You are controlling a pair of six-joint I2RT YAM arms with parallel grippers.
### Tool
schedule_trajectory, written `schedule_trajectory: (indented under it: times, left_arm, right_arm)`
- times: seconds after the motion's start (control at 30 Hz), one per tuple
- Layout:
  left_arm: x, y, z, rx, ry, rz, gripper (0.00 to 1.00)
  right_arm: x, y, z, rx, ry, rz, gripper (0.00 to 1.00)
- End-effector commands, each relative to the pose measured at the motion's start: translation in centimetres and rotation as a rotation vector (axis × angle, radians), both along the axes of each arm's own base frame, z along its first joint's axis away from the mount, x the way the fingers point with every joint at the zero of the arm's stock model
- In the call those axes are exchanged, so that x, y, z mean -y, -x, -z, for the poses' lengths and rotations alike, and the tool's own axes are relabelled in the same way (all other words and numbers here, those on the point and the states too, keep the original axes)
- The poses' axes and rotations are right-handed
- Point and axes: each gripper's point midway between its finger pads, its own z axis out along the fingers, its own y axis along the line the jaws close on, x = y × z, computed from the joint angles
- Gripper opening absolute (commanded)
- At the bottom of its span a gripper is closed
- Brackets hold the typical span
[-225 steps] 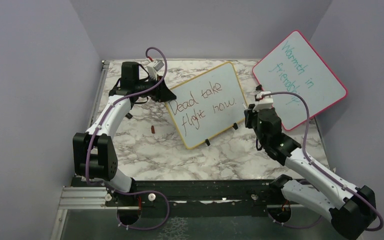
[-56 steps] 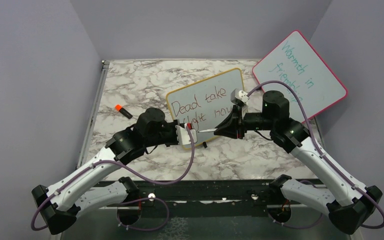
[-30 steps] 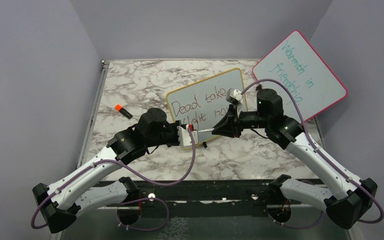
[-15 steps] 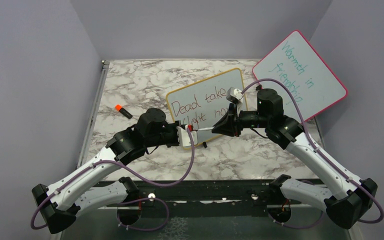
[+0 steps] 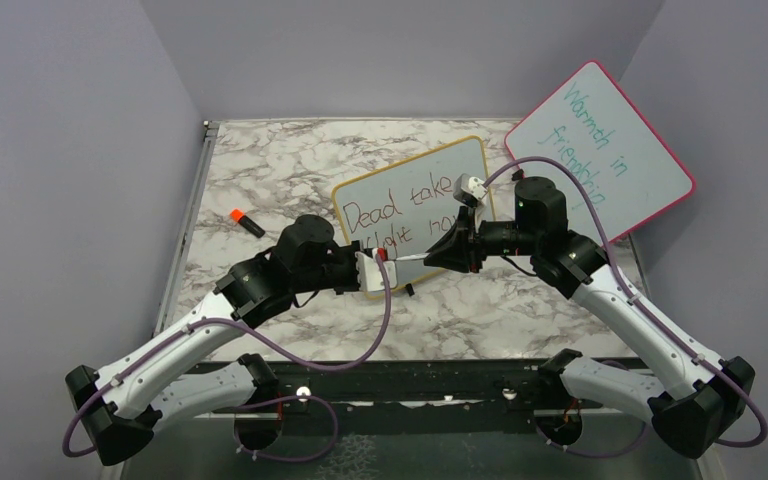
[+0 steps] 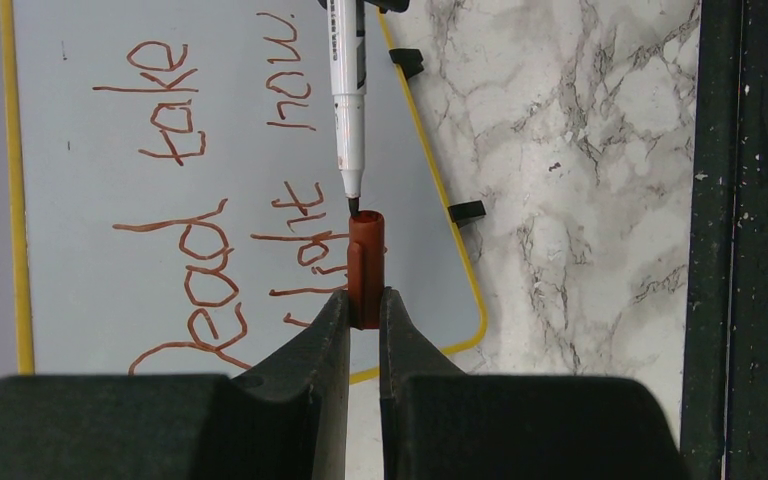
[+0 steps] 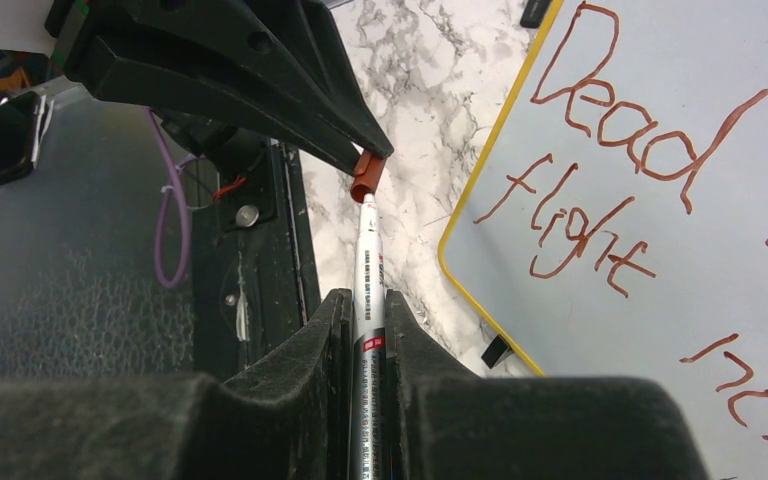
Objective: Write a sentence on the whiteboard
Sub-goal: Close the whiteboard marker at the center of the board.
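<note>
The whiteboard (image 5: pixel 460 160) with the yellow frame lies tilted on the marble table, and also fills much of the left wrist view (image 6: pixel 70 200) and right wrist view (image 7: pixel 680 330). The sentence (image 5: pixel 400 205) on it reads "Dead take flight now." in red-brown marker (image 6: pixel 210 270) (image 7: pixel 620 130). Above the board's near edge, my left gripper (image 5: pixel 378 262) (image 6: pixel 364 300) is shut on a red-brown cap (image 6: pixel 365 245) (image 7: pixel 365 175). My right gripper (image 5: pixel 432 257) (image 7: pixel 367 300) is shut on the white marker (image 6: pixel 346 80) (image 7: pixel 368 260). The marker's tip sits at the cap's mouth.
A pink-red-framed board (image 5: pixel 600 150) with teal handwriting leans at the back right. A small orange-and-black object (image 5: pixel 246 222) lies on the table (image 5: pixel 290 170) at the left. A black rail (image 5: pixel 410 380) runs along the near edge.
Nothing visibly moves over the last second. Several seconds ago the grippers were apart at the board's two ends; they now meet at its near edge, marker tip to cap.
</note>
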Motion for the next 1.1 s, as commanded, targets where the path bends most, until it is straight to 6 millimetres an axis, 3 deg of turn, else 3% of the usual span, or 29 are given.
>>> schedule_trajectory:
  times: [0.0, 0.57, 1.07]
  left_arm:
    - [1.1, 0.4, -2.5, 0.014, 0.070, 0.038, 0.00]
    - [1.4, 0.7, -3.1, -0.007, 0.093, 0.047, 0.00]
    - [2.3, 0.1, -2.6, -0.084, 0.003, 0.046, 0.00]
  right_arm:
    - [-0.3, 0.3, -1.2, 0.016, -0.030, -0.030, 0.01]
    - [-0.1, 0.5, -0.4, -0.004, -0.012, -0.035, 0.01]
    - [-0.5, 0.0, 0.4, -0.026, 0.012, -0.049, 0.00]
